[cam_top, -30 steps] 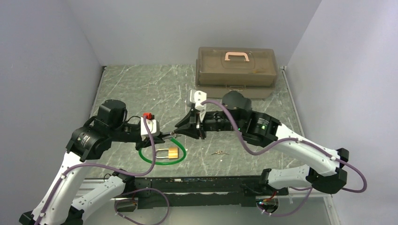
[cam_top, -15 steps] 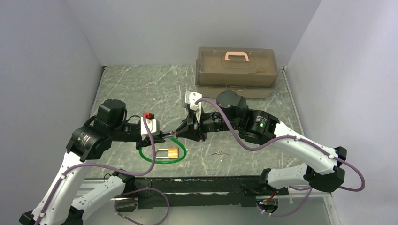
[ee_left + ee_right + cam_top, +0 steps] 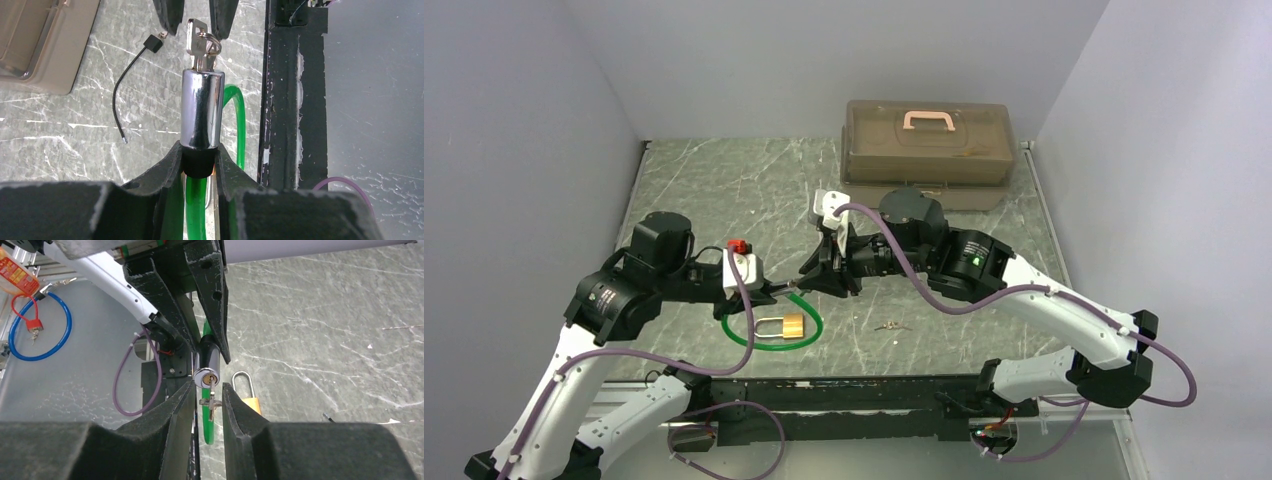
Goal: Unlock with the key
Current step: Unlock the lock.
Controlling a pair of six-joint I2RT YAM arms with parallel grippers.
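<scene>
No legible text, orange tag [image 3: 11, 270] at top left perhaps printed — too blurred

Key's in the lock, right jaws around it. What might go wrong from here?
The right gripper straddles the key without touching it; closing off-centre might catch the ring instead and slip. The left gripper clamps the lock cylinder only by its narrow black neck, so the turn may spin the cylinder in its grip.
</scene>
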